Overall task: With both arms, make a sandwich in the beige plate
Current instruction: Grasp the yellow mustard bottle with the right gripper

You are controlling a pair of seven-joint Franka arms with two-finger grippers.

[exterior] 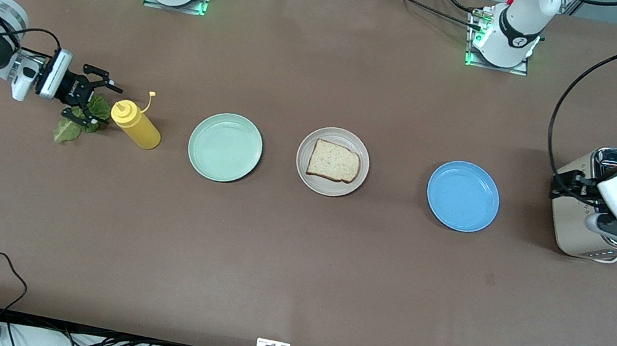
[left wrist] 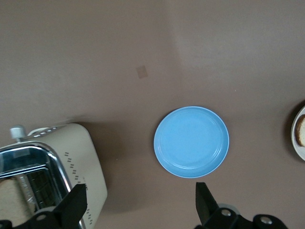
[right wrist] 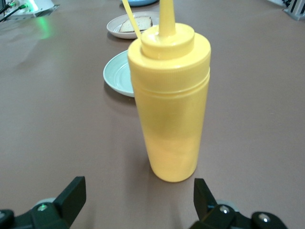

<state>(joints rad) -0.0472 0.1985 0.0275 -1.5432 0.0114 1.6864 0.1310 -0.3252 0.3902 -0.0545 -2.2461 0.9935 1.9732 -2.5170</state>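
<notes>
The beige plate [exterior: 333, 161] lies mid-table with one bread slice [exterior: 334, 160] on it, between a mint plate and a blue plate. A green lettuce leaf [exterior: 68, 131] lies at the right arm's end of the table. My right gripper [exterior: 97, 103] hovers low over it, open and holding nothing, and faces a yellow squeeze bottle [right wrist: 169, 105]. In the right wrist view the right gripper [right wrist: 138, 200] stands just short of the bottle. My left gripper [left wrist: 138, 205] hangs open and empty over the toaster's edge [left wrist: 71, 162], beside the blue plate [left wrist: 191, 141].
The yellow bottle [exterior: 136, 125] stands between the lettuce and the mint plate [exterior: 225, 146]. A blue plate [exterior: 463, 196] lies beside the toaster [exterior: 579, 224] at the left arm's end. Something bread-coloured shows in a toaster slot [left wrist: 9, 202]. Cables run along the table's near edge.
</notes>
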